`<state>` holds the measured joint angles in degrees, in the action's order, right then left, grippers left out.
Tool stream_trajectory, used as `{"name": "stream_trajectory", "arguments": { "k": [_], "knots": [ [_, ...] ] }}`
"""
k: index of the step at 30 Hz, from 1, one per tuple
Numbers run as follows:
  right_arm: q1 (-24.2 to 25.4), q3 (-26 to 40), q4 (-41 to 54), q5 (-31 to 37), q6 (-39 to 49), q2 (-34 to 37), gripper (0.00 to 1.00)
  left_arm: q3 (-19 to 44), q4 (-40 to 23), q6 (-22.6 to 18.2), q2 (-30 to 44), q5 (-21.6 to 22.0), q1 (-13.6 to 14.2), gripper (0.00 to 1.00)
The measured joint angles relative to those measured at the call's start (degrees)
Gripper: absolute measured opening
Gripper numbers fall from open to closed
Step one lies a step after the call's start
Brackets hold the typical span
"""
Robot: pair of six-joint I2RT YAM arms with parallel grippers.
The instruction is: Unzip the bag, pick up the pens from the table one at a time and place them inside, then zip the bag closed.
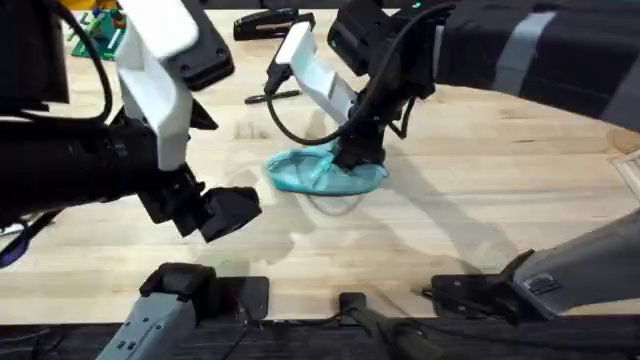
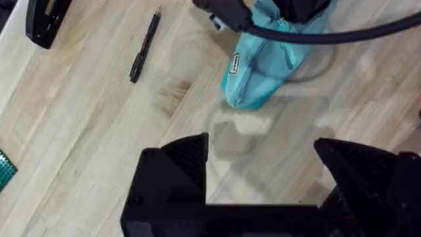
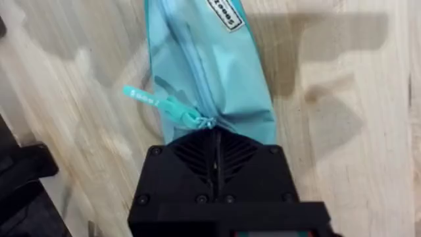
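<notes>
On the worktop [image 1: 480, 200] we see the bag [image 1: 310, 172] lying mid-table, our right hand [image 3: 214, 148] pinched together on its fabric by the zipper. Our left hand [image 2: 263, 164] hangs apart nearby. The pen [image 2: 145, 45] lies beyond.

Non-task items as I see them from the console. Far edge, overhead view: a black stapler [image 1: 272, 22] lies flat, its long side running along that edge; I see it again in the left wrist view as a dark bar at the corner. Far left corner: a green, grid-patterned object [image 1: 95, 38] with a bit of yellow beside it; I cannot tell what it is. A green grid-textured corner [image 2: 5, 170] shows at the left wrist view's edge.
</notes>
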<state>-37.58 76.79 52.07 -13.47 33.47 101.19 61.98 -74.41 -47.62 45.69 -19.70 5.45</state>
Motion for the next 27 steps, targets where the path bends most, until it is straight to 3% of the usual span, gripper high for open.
{"name": "stream_trajectory", "arguments": {
  "k": [14,15,16,21,22,27],
  "knots": [
    [0.0,0.0,0.4,-0.3,0.0,0.3,0.039,0.0,0.0,0.0,0.0,0.0,0.0,0.993],
    [0.0,0.0,0.4,-0.3,-0.1,0.3,0.076,0.0,0.0,0.0,0.0,0.0,0.0,0.993],
    [0.0,0.0,0.4,-0.3,0.0,0.3,0.179,0.0,0.0,0.0,0.0,0.0,0.0,0.993],
    [0.0,0.0,0.6,-2.0,0.0,0.3,0.883,0.0,0.0,0.0,0.0,0.0,0.0,0.993],
    [0.0,0.0,0.6,-2.5,0.2,0.3,0.972,0.0,0.0,0.0,0.0,0.0,0.0,0.993],
    [0.2,0.0,0.6,-3.3,0.3,0.3,0.997,0.0,0.0,0.0,0.0,0.0,0.0,0.993]
  ]
}}
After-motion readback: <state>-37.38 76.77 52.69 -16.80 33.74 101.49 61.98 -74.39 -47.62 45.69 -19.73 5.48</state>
